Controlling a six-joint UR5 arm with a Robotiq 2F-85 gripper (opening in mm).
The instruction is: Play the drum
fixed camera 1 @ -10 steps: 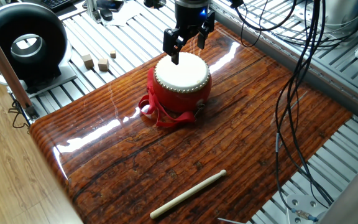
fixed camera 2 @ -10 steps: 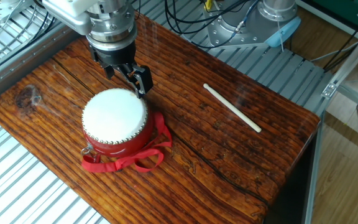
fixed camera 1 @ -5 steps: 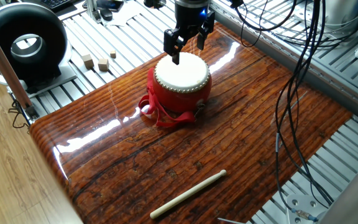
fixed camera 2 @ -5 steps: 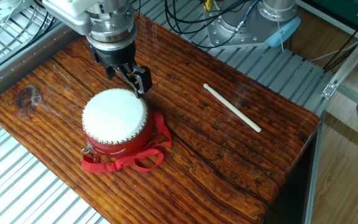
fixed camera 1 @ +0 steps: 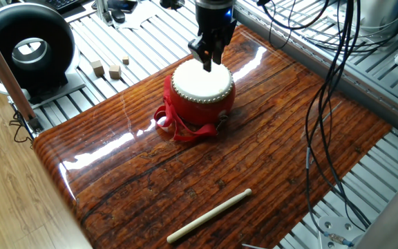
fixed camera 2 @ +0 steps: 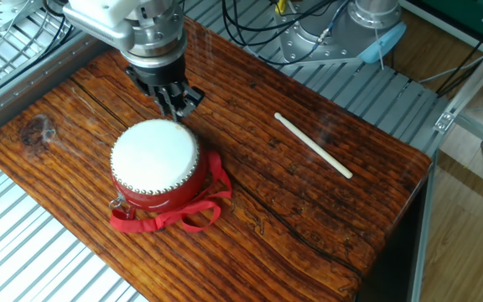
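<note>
The drum (fixed camera 1: 202, 86) has a red body, a cream-white skin, a studded rim and red ribbon straps. It stands on the wooden tabletop (fixed camera 1: 268, 138) and also shows in the other fixed view (fixed camera 2: 155, 159). My gripper (fixed camera 1: 208, 62) hangs just over the drum's far rim, with its fingers pressed together and nothing between them. In the other fixed view the gripper (fixed camera 2: 179, 107) sits at the skin's back edge. A pale wooden drumstick (fixed camera 1: 209, 216) lies loose on the table, far from the gripper, and shows in the other view too (fixed camera 2: 313, 145).
A large black ring-shaped device (fixed camera 1: 26, 48) stands off the table at the back left, with small wooden blocks (fixed camera 1: 109, 69) beside it. Black cables (fixed camera 1: 334, 104) hang over the right side. The arm's base (fixed camera 2: 367, 25) is behind the table.
The gripper's fingers were spread apart over the drum's rim and are now closed together. The drum and the drumstick have not moved.
</note>
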